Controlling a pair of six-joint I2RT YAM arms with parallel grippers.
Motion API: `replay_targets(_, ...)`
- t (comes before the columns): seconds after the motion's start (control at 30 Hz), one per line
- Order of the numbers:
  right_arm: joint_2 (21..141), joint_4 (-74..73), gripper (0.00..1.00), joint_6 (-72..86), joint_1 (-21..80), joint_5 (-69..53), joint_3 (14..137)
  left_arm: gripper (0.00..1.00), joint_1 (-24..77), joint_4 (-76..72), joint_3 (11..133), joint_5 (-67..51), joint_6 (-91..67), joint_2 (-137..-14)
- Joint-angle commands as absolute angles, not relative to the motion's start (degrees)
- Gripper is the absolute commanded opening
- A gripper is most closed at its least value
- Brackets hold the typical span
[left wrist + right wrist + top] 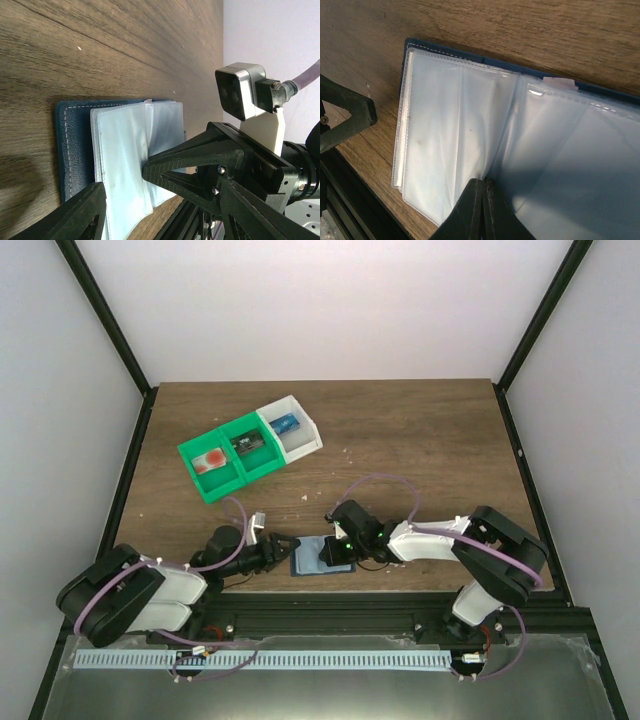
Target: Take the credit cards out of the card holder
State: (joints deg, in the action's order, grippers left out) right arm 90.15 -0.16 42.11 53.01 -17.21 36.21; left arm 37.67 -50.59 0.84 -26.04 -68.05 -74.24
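Lying open near the wooden table's (420, 440) front edge: card holder (306, 560), clear sleeves up. Right gripper (483, 187): closed, tips at the sleeves. Left gripper (122, 180): jaws apart, empty, beside it. Green tray (200, 487): red-white item, dark item. White tray (308, 445): blue item.

A white tray (303, 448) holding something blue sits on the wooden table (420, 440); two green trays (215, 490) adjoin its left.

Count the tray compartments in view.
3, in one slanted row: left green compartment, middle green compartment, white compartment at the right end. None looks hidden.
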Motion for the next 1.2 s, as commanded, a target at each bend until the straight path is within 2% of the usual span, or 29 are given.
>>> replay_targets(0.0,91.10,-1.72,0.00,42.19,53.35,-16.70,34.79,0.64,38.30,-54.40,1.36,-26.61,-68.43,-75.14)
replay_targets(0.37,91.10,-1.77,0.00,42.30,53.35,-16.69,34.64,0.66,40.32,-52.30,3.01,-25.57,-68.35,-74.57)
replay_targets(1.17,91.09,-1.76,0.00,42.37,53.35,-16.55,34.58,0.66,41.70,-62.75,3.42,-27.50,-70.05,-88.42)
